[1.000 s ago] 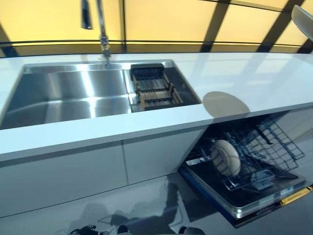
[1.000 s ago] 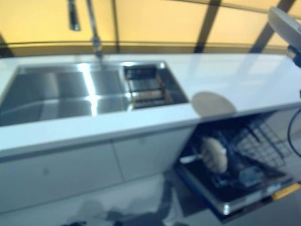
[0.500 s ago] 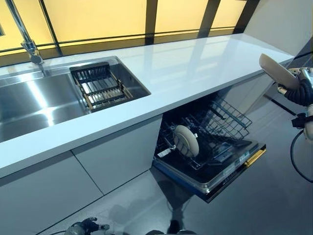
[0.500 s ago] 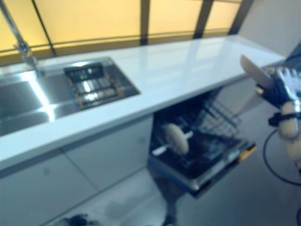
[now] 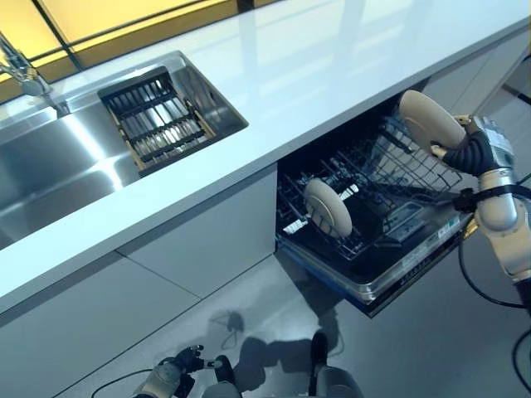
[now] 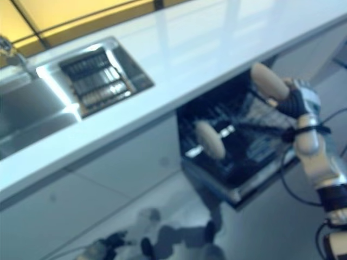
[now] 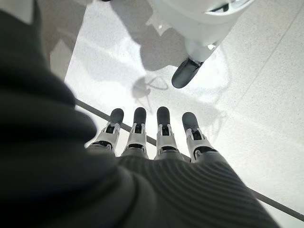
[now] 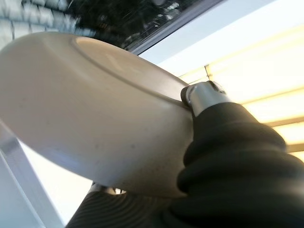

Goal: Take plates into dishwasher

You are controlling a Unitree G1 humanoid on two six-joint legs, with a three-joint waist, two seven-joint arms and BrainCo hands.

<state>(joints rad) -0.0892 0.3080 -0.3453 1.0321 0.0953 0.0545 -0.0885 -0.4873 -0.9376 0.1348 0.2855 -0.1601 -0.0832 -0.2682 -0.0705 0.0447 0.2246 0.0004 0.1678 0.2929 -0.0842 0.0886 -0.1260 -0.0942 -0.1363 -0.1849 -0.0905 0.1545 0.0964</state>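
Right hand (image 5: 474, 148) grips a plate (image 5: 429, 123) above the dishwasher rack (image 5: 398, 178) — left hand (image 7: 152, 137) relaxed

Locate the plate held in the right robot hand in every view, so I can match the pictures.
Left eye view: held plate, right side, above the open dishwasher rack.
Right eye view: held plate, right of centre, above that rack.
Left wrist view: not in it.
Right wrist view: held plate fills the picture, gripped by the right robot hand.
Shared landmark: the racked plate.

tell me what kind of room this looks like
Most likely a kitchen: a steel sink set into a white counter, an open dishwasher under it, and the right hand holding a plate.
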